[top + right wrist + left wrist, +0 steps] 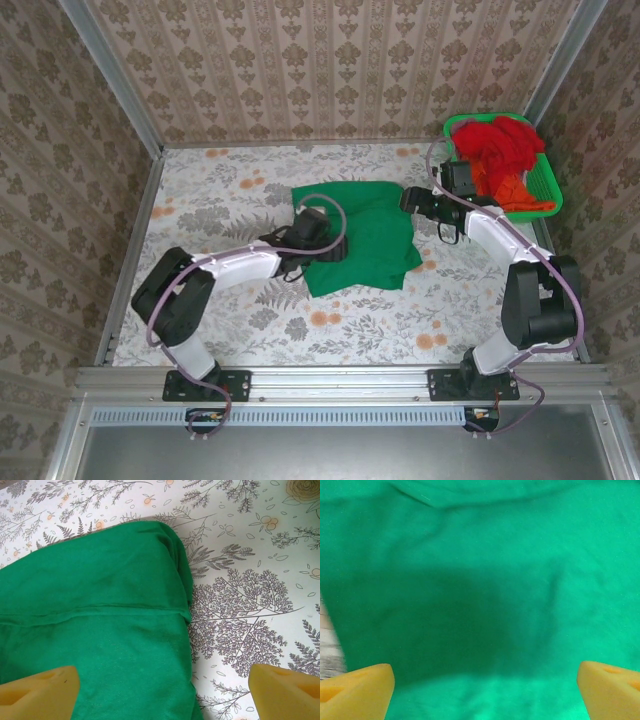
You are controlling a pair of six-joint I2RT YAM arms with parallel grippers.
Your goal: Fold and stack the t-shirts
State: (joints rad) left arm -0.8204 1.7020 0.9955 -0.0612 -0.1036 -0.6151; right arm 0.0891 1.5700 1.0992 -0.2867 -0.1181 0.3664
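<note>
A dark green t-shirt (370, 240) lies partly folded in the middle of the table. My left gripper (335, 240) hovers over its left half, open; in the left wrist view the green t-shirt (480, 580) spreads below my gripper (485, 695), and the yellow fingertips (355, 692) stand wide apart with nothing between them. My right gripper (410, 198) is at the shirt's far right corner, open. In the right wrist view, this gripper (162, 692) straddles the shirt's folded right edge (185, 645). A red t-shirt (495, 145) and an orange one (520, 195) lie bunched in the basket.
The bright green mesh basket (552, 190) stands at the back right corner. The floral tablecloth (230, 190) shows bare to the left and near side of the shirt. Patterned walls close in the left, back and right sides.
</note>
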